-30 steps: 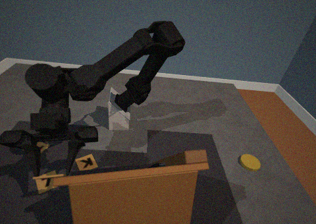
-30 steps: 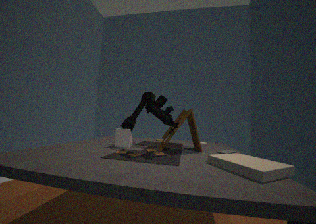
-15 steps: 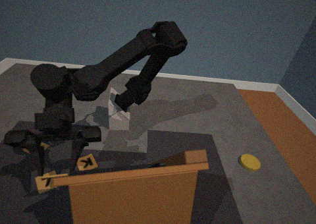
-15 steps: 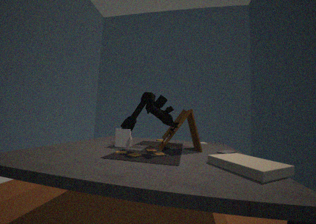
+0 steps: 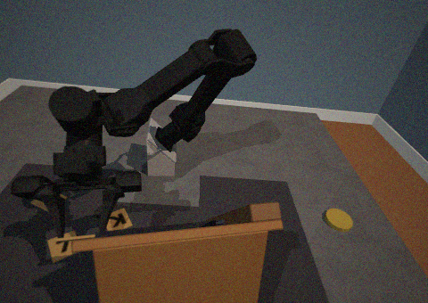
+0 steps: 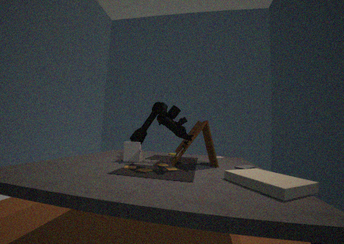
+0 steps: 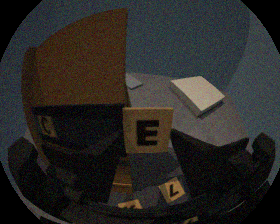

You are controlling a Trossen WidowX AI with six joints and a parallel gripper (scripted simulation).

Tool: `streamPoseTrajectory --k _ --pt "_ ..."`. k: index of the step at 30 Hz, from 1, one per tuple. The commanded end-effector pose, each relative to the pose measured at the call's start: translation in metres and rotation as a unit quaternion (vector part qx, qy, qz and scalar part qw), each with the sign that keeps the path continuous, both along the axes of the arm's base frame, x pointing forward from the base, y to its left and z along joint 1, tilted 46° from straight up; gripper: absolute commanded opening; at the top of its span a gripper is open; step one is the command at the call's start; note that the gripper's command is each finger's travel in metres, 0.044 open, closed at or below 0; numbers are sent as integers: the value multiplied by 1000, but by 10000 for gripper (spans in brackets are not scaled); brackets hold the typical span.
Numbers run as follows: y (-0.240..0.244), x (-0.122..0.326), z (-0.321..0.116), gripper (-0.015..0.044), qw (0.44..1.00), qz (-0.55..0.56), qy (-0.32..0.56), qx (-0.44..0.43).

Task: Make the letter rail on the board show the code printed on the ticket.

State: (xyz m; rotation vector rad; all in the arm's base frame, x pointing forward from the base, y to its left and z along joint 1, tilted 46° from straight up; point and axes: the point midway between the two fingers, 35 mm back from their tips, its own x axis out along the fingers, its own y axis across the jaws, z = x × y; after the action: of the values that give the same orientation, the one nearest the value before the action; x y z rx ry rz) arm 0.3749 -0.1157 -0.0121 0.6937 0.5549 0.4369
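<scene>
My gripper [image 5: 83, 231] [image 6: 190, 138] [image 7: 147, 132] is shut on the E tile [image 7: 148, 119], which stands upright, facing the wrist camera, beside the end of the wooden board [image 5: 181, 267] [image 6: 211, 147] [image 7: 86, 75]. A tile [image 7: 48, 127] with a C or G shows in the dark recess of the board, farther along. The L tile [image 5: 55, 250] [image 7: 172, 190] and the K tile [image 5: 115, 222] [image 7: 129, 205] lie below on the dark mat. Another tile [image 5: 39, 205] lies near the arm. The ticket's code cannot be read in any view, and the finger pads are dark.
A cream block [image 6: 264, 178] [image 7: 197, 92] lies on the counter beyond the board, with a flat grey piece [image 6: 245, 166] [image 7: 133, 81] near it. A yellow disc [image 5: 340, 219] lies past the board's other end. A white box [image 5: 161, 164] [image 6: 132, 152] stands near the arm's base.
</scene>
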Motion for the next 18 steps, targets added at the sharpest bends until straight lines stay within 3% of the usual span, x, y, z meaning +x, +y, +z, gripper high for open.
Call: streamPoseTrajectory --k 1,18 --pt "2 -2 0 0 1000 -2 4 1" --pt "8 -4 6 0 1000 -2 4 1"
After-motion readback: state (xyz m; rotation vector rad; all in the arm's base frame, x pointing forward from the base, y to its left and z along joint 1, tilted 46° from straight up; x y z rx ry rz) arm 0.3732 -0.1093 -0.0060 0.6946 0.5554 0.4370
